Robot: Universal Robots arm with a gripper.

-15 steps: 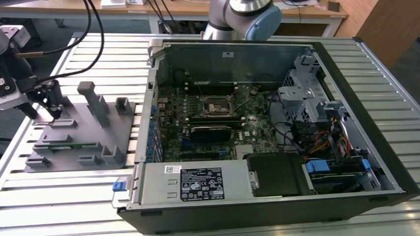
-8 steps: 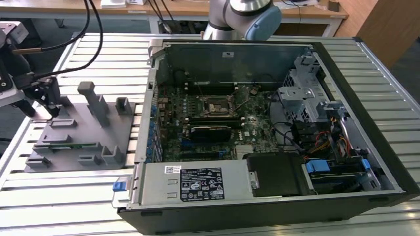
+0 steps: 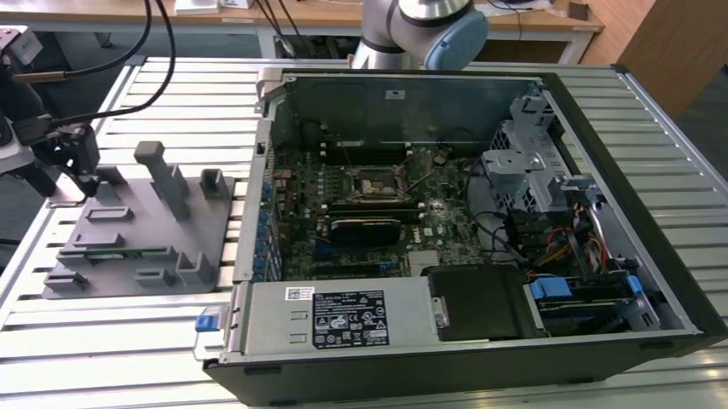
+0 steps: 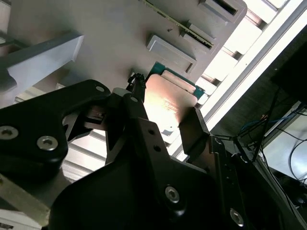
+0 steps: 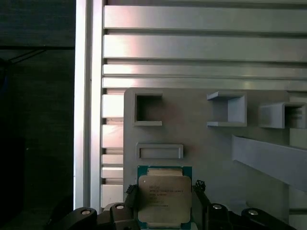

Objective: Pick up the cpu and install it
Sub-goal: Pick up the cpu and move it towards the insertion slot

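While the claw [image 3: 80,183] hung low over the grey tray [image 3: 136,247] at the exterior view's left, the socket [image 3: 366,185] in the open case [image 3: 637,213] to its right looked empty, so I judged the install not yet done. Both wrist views gave me the grip itself: jaws closed against two opposite edges of the cpu [image 5: 164,199], lifted clear of that tray.

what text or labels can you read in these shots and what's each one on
No text can be read.
cpu: printed lines on its metal top, too blurred to read.
power supply label: black and white print, too small to read.
white sticker on the case's inner wall: too small to read.
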